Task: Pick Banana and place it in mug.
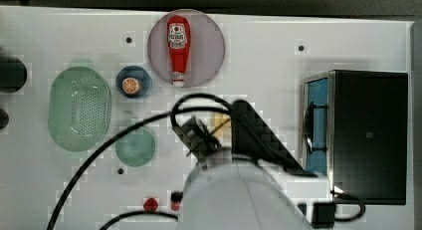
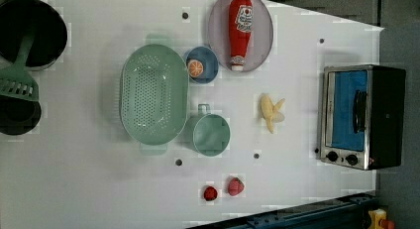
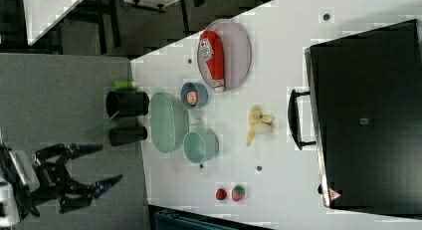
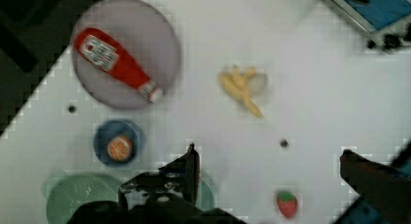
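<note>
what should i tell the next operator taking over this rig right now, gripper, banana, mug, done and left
Gripper: open, nothing in it, hanging above the table.
Banana: lying on the white table, partly peeled, between the mug and the toaster oven in the left view. Untouched.
Mug: upright, looks empty, right beside the green colander, on the left view's right of it.
Done: nothing yet.
Left: bring the gripper down onto the banana, grip it, lift, carry it over the mug and drop it in.
</note>
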Robot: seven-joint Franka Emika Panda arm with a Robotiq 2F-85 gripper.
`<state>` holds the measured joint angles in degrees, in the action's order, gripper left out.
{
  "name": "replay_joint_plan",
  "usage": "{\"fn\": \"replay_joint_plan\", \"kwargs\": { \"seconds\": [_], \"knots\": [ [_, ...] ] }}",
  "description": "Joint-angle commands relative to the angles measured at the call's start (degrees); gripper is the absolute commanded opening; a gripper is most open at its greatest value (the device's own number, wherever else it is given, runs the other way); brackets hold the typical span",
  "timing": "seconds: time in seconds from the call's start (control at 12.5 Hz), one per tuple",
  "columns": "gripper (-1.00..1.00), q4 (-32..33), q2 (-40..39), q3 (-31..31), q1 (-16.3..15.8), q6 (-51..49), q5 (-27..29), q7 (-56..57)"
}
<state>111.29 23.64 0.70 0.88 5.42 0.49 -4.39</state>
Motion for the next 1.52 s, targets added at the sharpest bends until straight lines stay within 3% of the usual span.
{"fn": "replay_joint_plan", "kwargs": {
  "seconds": [0.08,0.72,1.12,1.52],
  "knots": [
    [1.00,10.19,-7.70,-0.97,0.45,4.26,-0.82,6.15],
    [1.00,30.15,-15.31,-1.92,0.59,33.65,-0.95,12.27],
    [1.00,31.31,-25.12,-3.88,0.64,43.00,-1.01,36.11],
    [1.00,30.89,-36.86,-4.17,0.55,56.92,-0.97,39.72]
  ]
}}
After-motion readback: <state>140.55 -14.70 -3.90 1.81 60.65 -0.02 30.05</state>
